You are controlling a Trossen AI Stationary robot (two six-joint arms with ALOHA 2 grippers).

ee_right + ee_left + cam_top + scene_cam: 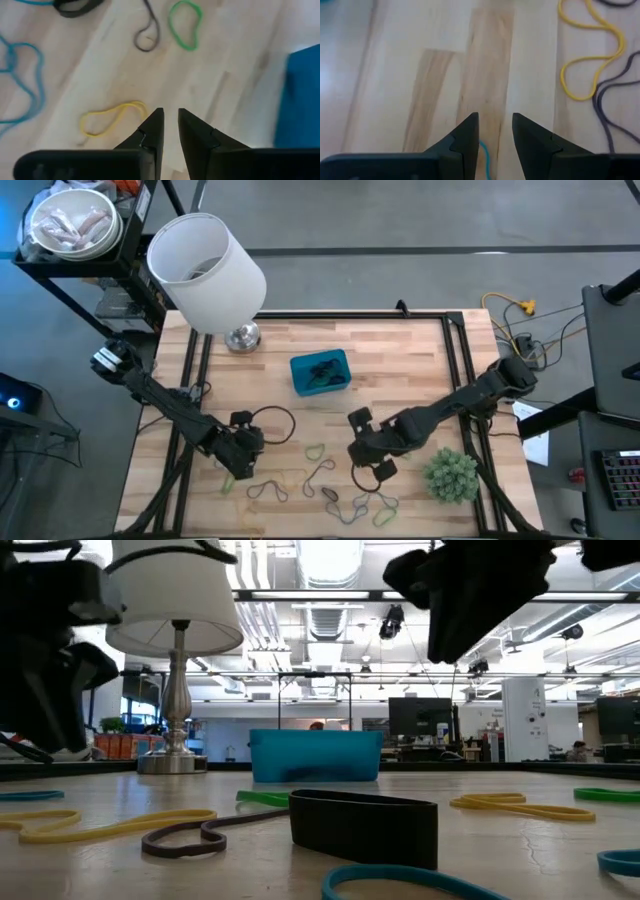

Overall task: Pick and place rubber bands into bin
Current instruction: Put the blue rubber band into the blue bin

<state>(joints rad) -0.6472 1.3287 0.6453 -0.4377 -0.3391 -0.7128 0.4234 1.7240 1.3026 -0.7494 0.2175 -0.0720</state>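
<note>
The blue bin stands mid-table with a few dark rubber bands lying in it. Several loose rubber bands lie on the near half of the table: yellow, green, dark grey, teal, and a wide black one. My right gripper hangs above bare wood between the bin and the bands, narrowly open, nothing between its fingers. My left gripper stands open, low over the near left of the table. A thin teal band shows between its fingers; whether it touches them I cannot tell.
A white lamp on a metal base stands at the far left of the table. A bushy green plant ball sits near the right edge. A yellow band and a grey band lie beside my left gripper.
</note>
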